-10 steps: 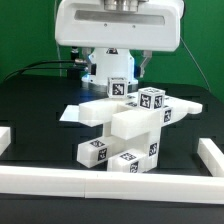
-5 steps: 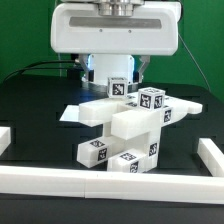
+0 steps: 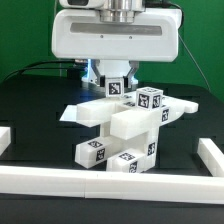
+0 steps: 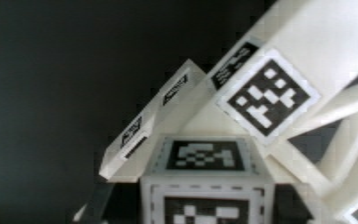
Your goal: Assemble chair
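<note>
The black table [image 3: 35, 110] fills the exterior view, with long white bars [image 3: 110, 181] along its edges. In the middle sits the chair [image 3: 125, 120], a pile of chunky white pieces with black-and-white tags. A flat slab [image 3: 85, 113] sticks out at nine o'clock. The arm [image 3: 115, 35] hangs over the pile at twelve o'clock. Its claw [image 3: 116, 75] reaches down around the top tagged block [image 3: 118, 88], but I cannot tell if it is gripping.
</note>
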`<state>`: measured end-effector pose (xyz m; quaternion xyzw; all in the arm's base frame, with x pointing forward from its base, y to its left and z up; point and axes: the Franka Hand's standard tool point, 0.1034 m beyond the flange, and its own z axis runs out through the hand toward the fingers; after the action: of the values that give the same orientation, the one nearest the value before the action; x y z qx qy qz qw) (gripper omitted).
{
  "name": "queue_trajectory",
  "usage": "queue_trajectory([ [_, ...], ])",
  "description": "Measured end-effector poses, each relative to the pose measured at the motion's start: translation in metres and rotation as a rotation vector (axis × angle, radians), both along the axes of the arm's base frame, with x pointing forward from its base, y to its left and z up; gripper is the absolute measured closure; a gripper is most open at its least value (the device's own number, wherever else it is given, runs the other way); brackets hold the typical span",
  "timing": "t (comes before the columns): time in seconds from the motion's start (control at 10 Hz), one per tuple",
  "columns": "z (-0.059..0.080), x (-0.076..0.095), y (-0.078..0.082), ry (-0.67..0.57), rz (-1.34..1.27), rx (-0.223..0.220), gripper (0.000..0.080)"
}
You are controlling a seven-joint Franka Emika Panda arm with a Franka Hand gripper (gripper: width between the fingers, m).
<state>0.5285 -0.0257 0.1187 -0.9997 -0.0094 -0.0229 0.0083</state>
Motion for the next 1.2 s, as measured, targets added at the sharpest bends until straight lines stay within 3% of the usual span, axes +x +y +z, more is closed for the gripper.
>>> queue_trajectory([
  [0.5,-0.0001,-0.0001,0.0002,0.003,-0.142,0.007,0.0515],
  [1.2,-0.0007,0.0025,-0.0016,0.013,-0.786,0.044,0.0515],
])
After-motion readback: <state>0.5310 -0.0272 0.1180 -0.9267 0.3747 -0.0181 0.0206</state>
